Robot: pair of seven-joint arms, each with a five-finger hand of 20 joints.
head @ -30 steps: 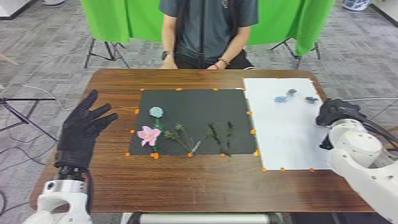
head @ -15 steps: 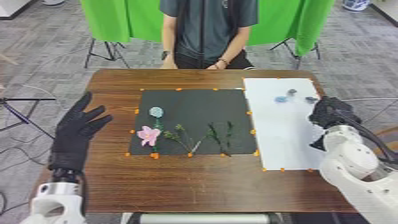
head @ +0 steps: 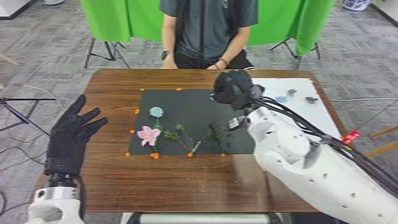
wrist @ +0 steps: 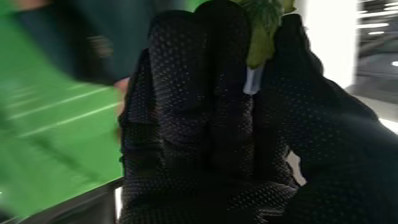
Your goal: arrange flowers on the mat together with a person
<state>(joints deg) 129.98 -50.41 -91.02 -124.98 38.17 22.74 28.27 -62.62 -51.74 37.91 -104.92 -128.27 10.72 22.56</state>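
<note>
R hand (head: 235, 90) is over the far right corner of the blk mat (head: 191, 100), by the border w/ the white mat (head: 311, 117). Wrist view: R hand (wrist: 204, 190) has a green sprig (wrist: 260, 45) pinched btwn thumb + nearest finger. Sprig's pale stem end (wrist: 253, 80) points down toward the palm, leafy part out past the fingertips. Other fingers are straight, side by side.

L hand (head: 71, 132) is off the mat's L side, above the table (head: 178, 185), released: fingers extended, thumb spread away, nothing in grasp.

On blk mat, L side: pink flower (head: 148, 135) near the L edge, pale blue flower (head: 156, 111) on the far side of it. Thin branched sprig (head: 184, 140) lies just R of the pink one, nr mat middle; another green sprig (head: 213, 132) is R of that, beside the R arm (head: 289, 145). All of these are on the near/L side of R hand.

White mat, far end, R of R hand: lt blue bloom (head: 281, 99), small grey-blue bloom (head: 292, 92) just beyond it, dark grey-blue bloom (head: 311, 99) farther R.
</note>
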